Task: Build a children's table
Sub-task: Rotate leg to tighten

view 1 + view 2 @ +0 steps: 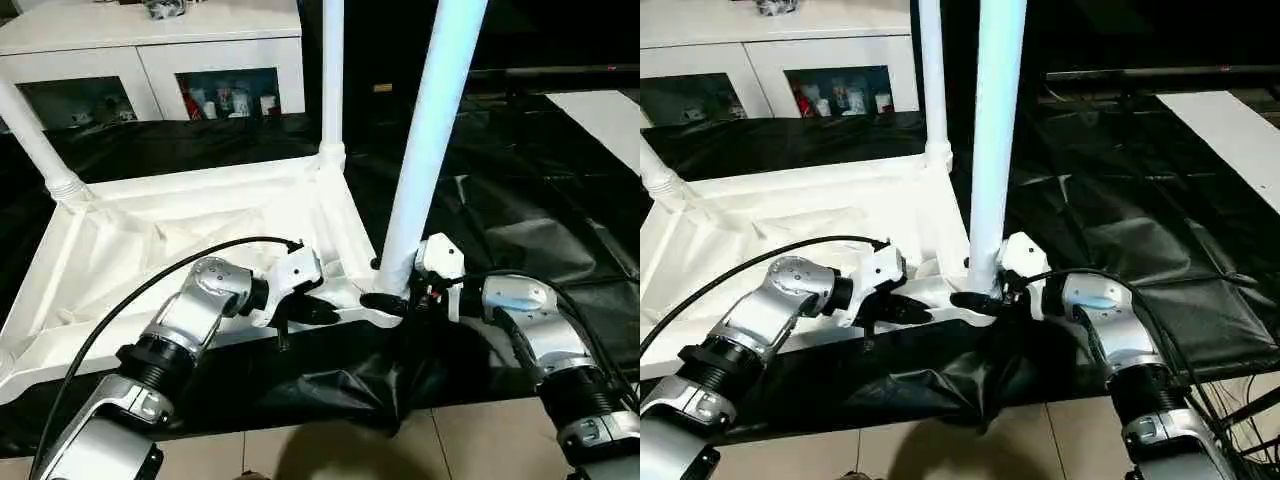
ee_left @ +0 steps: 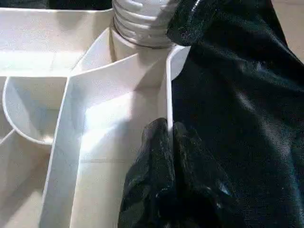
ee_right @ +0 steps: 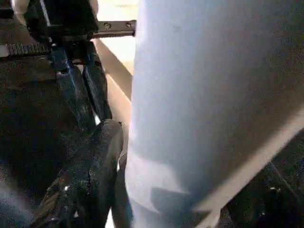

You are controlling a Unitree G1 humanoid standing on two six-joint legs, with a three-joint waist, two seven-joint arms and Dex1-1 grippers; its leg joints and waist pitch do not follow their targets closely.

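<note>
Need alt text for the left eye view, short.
The right gripper closes around the base of an upright white leg at the near corner of the upside-down tabletop. The left gripper pinches the tabletop's near rim beside it. Two more legs stand in other corners, on black sheeting.

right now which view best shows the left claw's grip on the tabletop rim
Left wrist view: the left claw pinches the tabletop rim between both fingers, close up. The eye views show that claw from the side, smaller; the right wrist view shows it beside the leg.

Rt hand [image 3: 156, 190] fingers astride leg [image 3: 209, 95]
</note>
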